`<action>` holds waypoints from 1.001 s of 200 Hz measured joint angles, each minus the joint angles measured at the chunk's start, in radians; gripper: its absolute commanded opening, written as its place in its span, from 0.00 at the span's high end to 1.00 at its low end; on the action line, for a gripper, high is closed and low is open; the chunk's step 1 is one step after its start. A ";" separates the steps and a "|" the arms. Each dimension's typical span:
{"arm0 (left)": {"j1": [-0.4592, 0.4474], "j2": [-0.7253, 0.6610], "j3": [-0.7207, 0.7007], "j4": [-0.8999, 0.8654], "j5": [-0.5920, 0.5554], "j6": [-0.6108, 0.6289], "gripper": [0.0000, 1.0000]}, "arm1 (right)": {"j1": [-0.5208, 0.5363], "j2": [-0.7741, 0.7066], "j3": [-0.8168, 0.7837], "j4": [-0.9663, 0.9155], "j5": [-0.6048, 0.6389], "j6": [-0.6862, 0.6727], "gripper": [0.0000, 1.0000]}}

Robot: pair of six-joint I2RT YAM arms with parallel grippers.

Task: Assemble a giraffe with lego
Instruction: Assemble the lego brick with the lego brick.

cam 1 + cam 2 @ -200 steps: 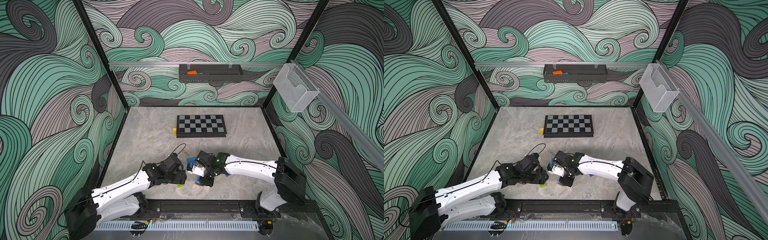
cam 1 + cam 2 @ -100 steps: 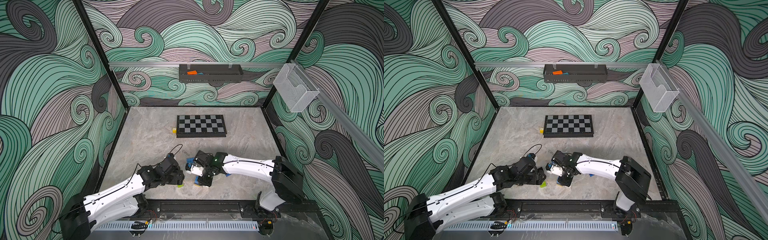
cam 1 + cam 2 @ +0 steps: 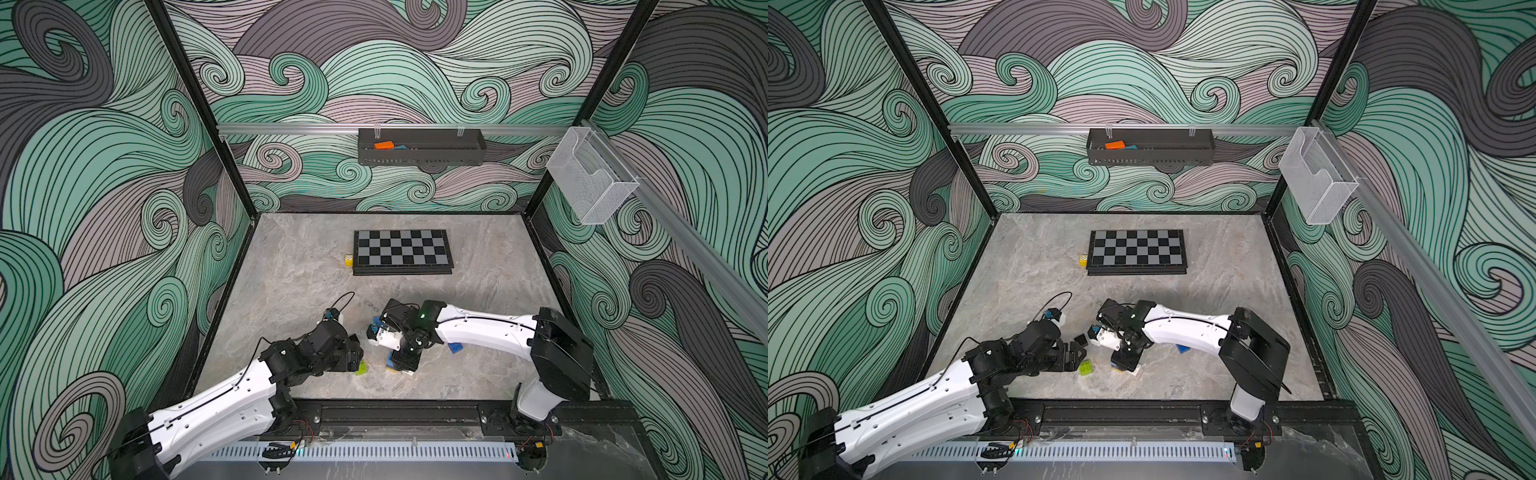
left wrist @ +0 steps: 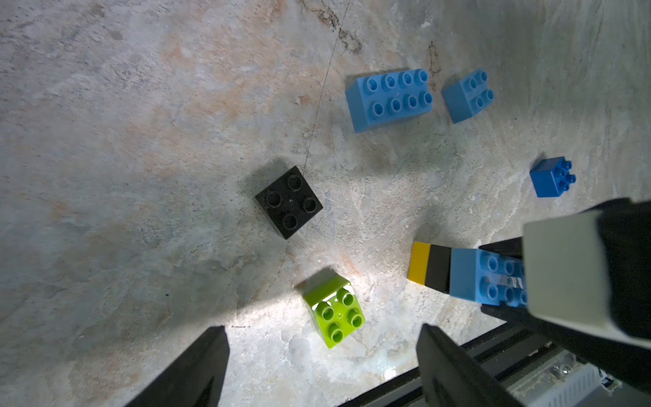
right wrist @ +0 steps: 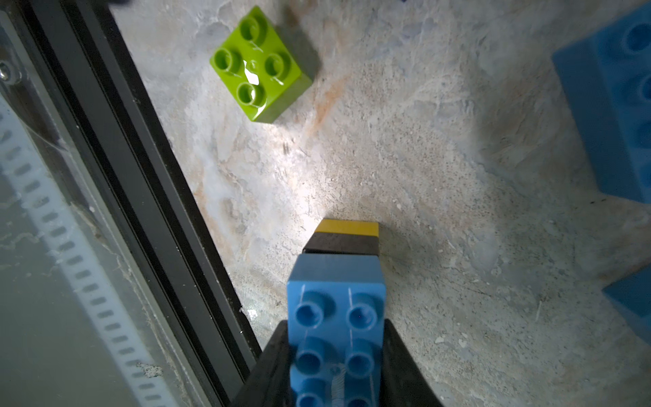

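A partly built giraffe [image 4: 458,273] stands near the table's front edge: a long blue brick [image 5: 336,282] on a black brick [image 5: 341,244] and a yellow one [image 5: 347,227]. My right gripper [image 5: 336,327] is shut on the long blue brick and shows in both top views [image 3: 401,359] [image 3: 1126,357]. My left gripper [image 4: 320,352] is open, just above a loose lime green brick [image 4: 336,312] [image 3: 360,368] that lies by its fingertips. Loose lego lies beyond: a black square brick [image 4: 289,201], a long blue brick [image 4: 389,98] and two blue square bricks [image 4: 466,95] [image 4: 553,176].
The black front rail [image 5: 141,197] runs close beside the stack and the green brick. A chessboard [image 3: 402,251] with a yellow die [image 3: 348,259] beside it lies at the back. A black tray [image 3: 419,156] holding an orange block and a clear holder [image 3: 590,178] hang on the walls.
My left arm has swung its elbow down and to the left, while its open gripper stays by the green brick. The right gripper keeps its hold in place.
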 measured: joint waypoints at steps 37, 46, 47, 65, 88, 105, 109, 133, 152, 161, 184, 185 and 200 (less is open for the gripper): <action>0.000 0.057 0.023 0.006 0.000 0.015 0.12 | 0.010 0.006 0.008 -0.007 0.018 0.055 0.77; 0.000 0.068 0.031 0.008 0.000 0.019 0.12 | 0.013 0.006 0.009 -0.007 0.021 0.069 0.77; 0.000 0.068 0.032 0.008 0.000 0.020 0.12 | 0.013 0.006 0.009 -0.007 0.023 0.072 0.77; 0.000 0.081 0.047 0.009 -0.001 0.028 0.12 | 0.019 0.006 0.010 -0.007 0.035 0.103 0.77; 0.002 0.083 0.059 0.010 0.000 0.034 0.12 | 0.029 0.006 0.010 -0.005 0.055 0.137 0.77; 0.006 0.082 0.059 0.006 0.000 0.039 0.12 | 0.034 0.003 0.006 0.002 0.070 0.163 0.77; 0.006 0.082 0.059 0.006 0.000 0.041 0.12 | 0.035 0.002 0.005 0.003 0.072 0.168 0.77; 0.008 0.071 0.059 0.004 0.000 0.045 0.12 | 0.037 -0.004 -0.003 0.014 0.084 0.200 0.77; 0.008 0.065 0.059 0.002 0.000 0.047 0.11 | 0.042 -0.014 -0.016 0.031 0.096 0.221 0.77; 0.009 0.063 0.059 0.000 0.000 0.048 0.11 | 0.044 -0.019 -0.023 0.038 0.101 0.228 0.77; 0.014 0.063 0.059 -0.001 0.000 0.051 0.11 | 0.047 -0.030 -0.036 0.051 0.112 0.251 0.77; 0.014 0.063 0.059 -0.001 0.000 0.051 0.11 | 0.047 -0.030 -0.037 0.052 0.112 0.252 0.77; 0.015 0.063 0.059 -0.001 0.000 0.053 0.11 | 0.050 -0.036 -0.043 0.058 0.117 0.265 0.77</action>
